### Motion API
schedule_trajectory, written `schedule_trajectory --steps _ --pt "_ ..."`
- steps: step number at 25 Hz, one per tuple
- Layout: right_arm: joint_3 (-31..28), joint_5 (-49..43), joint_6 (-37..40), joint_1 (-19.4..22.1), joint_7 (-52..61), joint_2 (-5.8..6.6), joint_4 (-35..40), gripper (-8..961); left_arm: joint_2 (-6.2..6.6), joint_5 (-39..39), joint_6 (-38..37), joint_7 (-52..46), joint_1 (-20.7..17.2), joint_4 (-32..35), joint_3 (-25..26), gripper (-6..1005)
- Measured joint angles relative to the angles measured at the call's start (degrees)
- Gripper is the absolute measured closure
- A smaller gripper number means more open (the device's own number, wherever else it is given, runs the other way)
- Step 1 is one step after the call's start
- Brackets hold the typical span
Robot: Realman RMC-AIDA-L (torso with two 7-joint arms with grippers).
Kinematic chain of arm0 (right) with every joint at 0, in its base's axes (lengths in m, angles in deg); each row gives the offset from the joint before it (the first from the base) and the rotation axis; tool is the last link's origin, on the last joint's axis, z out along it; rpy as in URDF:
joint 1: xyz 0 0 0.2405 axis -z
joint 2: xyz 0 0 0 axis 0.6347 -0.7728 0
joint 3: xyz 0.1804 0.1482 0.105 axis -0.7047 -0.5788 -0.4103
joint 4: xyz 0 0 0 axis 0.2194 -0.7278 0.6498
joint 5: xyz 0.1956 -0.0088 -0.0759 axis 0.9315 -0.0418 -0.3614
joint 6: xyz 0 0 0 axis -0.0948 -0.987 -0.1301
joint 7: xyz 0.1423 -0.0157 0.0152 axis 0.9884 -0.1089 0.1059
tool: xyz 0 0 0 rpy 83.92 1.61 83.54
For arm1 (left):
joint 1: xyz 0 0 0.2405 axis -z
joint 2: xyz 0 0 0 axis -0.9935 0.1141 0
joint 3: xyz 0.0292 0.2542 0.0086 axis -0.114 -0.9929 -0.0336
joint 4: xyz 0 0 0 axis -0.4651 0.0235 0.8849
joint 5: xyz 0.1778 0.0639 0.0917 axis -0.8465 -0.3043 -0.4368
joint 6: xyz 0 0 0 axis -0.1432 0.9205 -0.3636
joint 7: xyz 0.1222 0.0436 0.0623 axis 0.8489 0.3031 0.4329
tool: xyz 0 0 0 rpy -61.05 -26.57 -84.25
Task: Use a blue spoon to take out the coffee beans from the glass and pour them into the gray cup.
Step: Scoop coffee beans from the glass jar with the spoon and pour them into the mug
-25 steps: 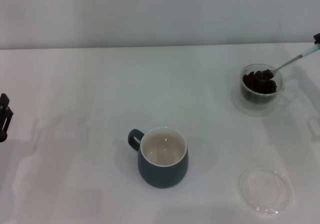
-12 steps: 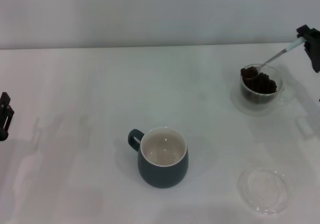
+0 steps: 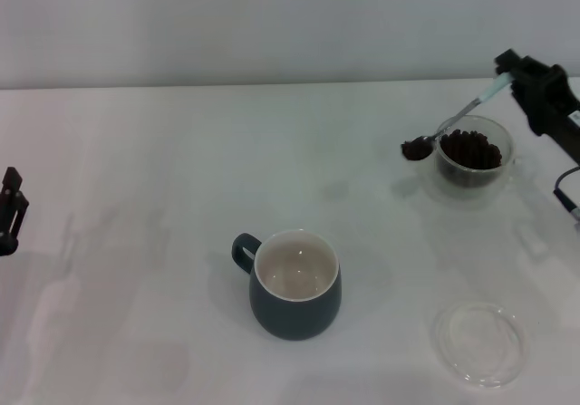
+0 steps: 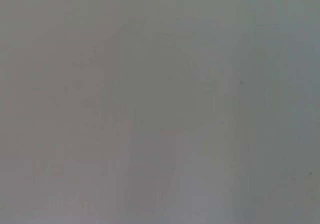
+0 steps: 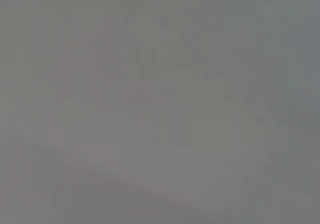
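Observation:
At the far right of the head view my right gripper [image 3: 509,75] is shut on the pale handle of the blue spoon [image 3: 455,119]. The spoon slants down to the left, and its bowl carries a heap of coffee beans [image 3: 417,148] in the air just left of the glass [image 3: 471,159]. More dark beans fill that glass. The gray cup [image 3: 295,284] stands near the front centre with a bare creamy inside and its handle pointing left. My left gripper [image 3: 9,210] is parked at the left edge. Both wrist views show only blank grey.
A flat clear saucer [image 3: 478,342] lies on the white table [image 3: 163,169] at the front right, to the right of the gray cup. A pale wall runs along the back edge of the table.
The spoon's bowl has come up out of the glass loaded with beans and moved left past the rim. My right gripper has come further into view from the right. The left arm is still.

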Motion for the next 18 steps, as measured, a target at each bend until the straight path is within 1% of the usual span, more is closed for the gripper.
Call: schedule_trajectory --steps 10,12,13,18 --pt "9.62 0.11 4.42 0.01 1.88 -0.43 0.0 795 -0.08 0.07 -0.04 0.0 0.25 0.0 0.09 357" --pt "13.25 0.17 4.74 -0.36 1.94 -0.45 0.32 795 -0.09 0.15 0.1 -0.05 0.26 0.0 0.09 357" --pt "13.25 0.17 4.74 -0.36 1.94 -0.45 0.32 795 -0.09 0.19 0.16 -0.12 0.25 -0.01 0.09 357" --pt "17.84 0.37 5.03 -0.53 2.01 -0.45 1.85 795 -0.13 0.21 0.36 -0.3 0.07 0.0 0.04 357"
